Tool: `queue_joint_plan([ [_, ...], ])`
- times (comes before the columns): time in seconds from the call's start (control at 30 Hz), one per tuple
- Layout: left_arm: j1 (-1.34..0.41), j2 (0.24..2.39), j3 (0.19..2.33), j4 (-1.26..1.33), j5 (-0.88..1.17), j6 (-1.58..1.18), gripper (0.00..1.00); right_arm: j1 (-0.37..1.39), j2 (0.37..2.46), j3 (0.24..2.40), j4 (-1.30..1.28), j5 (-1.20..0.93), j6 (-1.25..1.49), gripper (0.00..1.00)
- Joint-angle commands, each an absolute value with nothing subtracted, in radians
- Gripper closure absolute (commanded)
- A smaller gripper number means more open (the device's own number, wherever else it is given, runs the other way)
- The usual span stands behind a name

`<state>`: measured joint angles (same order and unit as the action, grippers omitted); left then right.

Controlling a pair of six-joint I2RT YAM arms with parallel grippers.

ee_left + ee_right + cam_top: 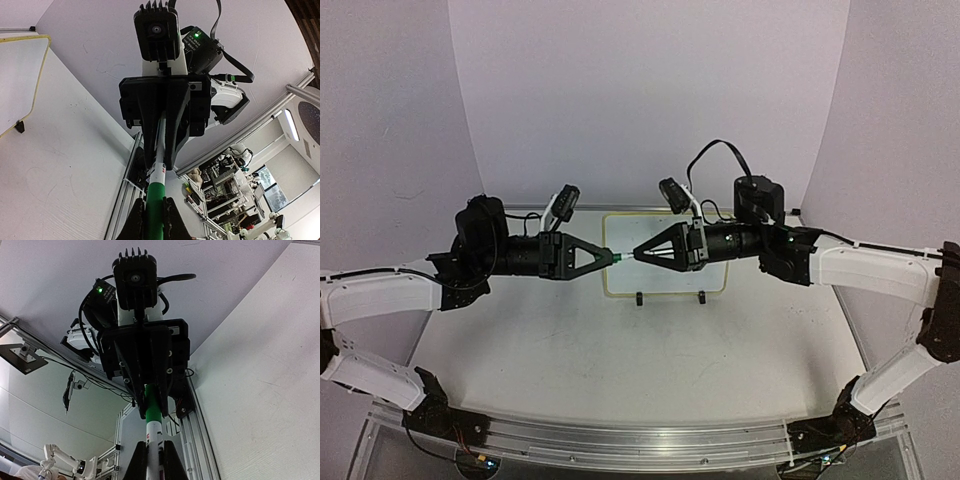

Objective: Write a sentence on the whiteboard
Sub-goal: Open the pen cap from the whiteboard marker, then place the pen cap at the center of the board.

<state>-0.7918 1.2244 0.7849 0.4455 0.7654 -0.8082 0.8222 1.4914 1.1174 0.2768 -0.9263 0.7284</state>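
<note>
A green-capped marker (623,257) is held level between my two grippers, above the whiteboard's (665,282) near left part. My left gripper (611,258) is shut on the green cap (155,210). My right gripper (639,254) is shut on the white barrel (154,450). In the left wrist view my left gripper (154,199) faces the right gripper (161,162). In the right wrist view my right gripper (154,441) faces the left gripper (152,412). The whiteboard (17,75) looks blank where it shows. No sentence is visible, and the arms hide part of the board.
The whiteboard with small black clips on its near edge lies flat at the back middle of the white table (620,360). An aluminium rail (640,440) runs along the near edge by the arm bases. White backdrop walls (650,90) close off the back and sides.
</note>
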Motion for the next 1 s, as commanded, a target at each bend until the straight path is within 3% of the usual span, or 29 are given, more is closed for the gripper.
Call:
queue_joint_plan([
  [0.0, -0.798, 1.189, 0.810, 0.442, 0.736, -0.792, 1.00, 0.851, 1.498, 1.110, 0.437, -0.927, 0.775, 1.00],
  [0.2, -0.725, 1.094, 0.779, 0.413, 0.727, -0.810, 1.00, 0.811, 1.422, 1.053, 0.449, -0.936, 0.766, 1.00],
  [0.33, -0.663, 1.019, 0.799, 0.243, 0.729, -0.745, 1.00, 0.720, 1.318, 0.974, 0.444, -0.951, 0.767, 1.00],
  [0.57, -0.658, 1.020, 0.819, 0.101, 0.686, -0.666, 1.00, 0.701, 1.250, 0.980, 0.255, -0.931, 0.673, 1.00],
  [0.8, -0.658, 1.141, 0.780, -0.120, 0.454, -0.617, 1.00, 0.707, 1.205, 1.051, -0.090, -0.726, 0.507, 1.00],
  [0.97, -0.660, 1.213, 0.724, -0.163, 0.359, -0.638, 1.00, 0.713, 1.171, 0.994, -0.132, -0.582, 0.493, 1.00],
])
